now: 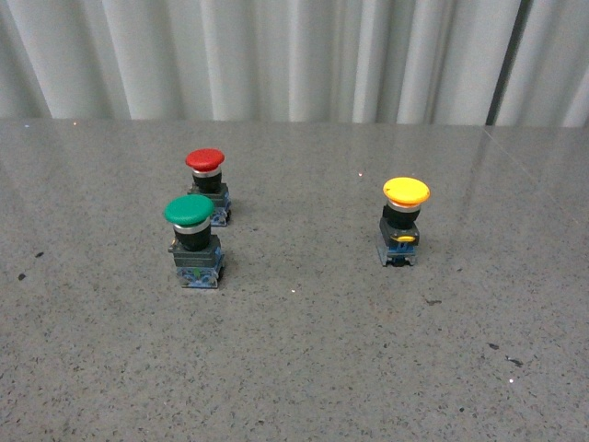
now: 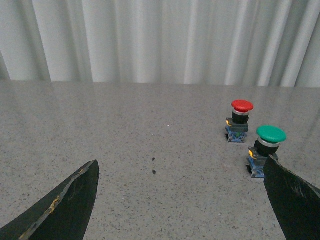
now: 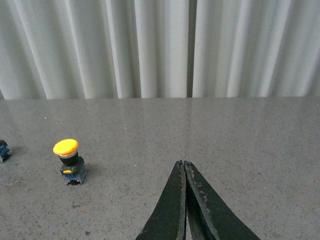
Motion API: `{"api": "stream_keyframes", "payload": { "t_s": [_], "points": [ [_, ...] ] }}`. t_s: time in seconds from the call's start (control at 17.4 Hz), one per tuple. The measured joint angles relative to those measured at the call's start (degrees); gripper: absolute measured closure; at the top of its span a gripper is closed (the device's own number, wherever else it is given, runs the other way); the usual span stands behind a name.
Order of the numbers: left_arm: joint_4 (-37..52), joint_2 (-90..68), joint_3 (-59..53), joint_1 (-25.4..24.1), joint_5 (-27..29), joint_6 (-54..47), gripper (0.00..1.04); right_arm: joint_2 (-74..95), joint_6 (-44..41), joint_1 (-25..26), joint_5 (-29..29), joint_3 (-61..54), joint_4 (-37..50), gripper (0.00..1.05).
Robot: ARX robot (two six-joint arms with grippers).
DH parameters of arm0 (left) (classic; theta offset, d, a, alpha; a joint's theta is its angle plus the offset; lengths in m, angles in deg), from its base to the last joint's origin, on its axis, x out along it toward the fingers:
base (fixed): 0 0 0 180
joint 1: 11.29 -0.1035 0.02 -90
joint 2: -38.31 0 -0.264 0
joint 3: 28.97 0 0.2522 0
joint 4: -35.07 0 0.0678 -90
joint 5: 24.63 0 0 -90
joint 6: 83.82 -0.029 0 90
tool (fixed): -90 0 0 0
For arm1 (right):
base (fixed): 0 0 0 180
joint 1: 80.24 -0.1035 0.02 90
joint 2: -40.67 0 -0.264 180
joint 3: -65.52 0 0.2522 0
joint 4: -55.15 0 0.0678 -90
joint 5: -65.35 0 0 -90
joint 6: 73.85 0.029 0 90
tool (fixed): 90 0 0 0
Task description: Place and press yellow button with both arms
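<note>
On a speckled grey stone desk before pale pleated curtains, a green-capped push-button stands upright at nine o'clock, a red-capped push-button just behind it at ten. Well apart, at three o'clock, the yellow mushroom-capped push-button stands upright on its blue-grey base, untouched. The left hand holds its black fingers wide apart. The right hand has its fingers pressed together, empty.
</note>
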Motion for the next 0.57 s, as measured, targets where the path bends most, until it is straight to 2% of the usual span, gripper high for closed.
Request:
{"api": "stream_keyframes", "payload": {
  "t_s": [0.06,0.11,0.57],
  "points": [
    [0.0,0.0,0.0,0.0,0.0,0.0,0.07,-3.9,-0.2,0.1,0.2,-1.0,-5.5,1.03],
    [0.0,0.0,0.0,0.0,0.0,0.0,0.07,-7.3,-0.2,0.1,0.0,-2.5,-6.2,1.03],
    [0.0,0.0,0.0,0.0,0.0,0.0,0.07,-9.6,-0.5,0.1,0.0,-5.0,-5.0,1.03]
  ]
}}
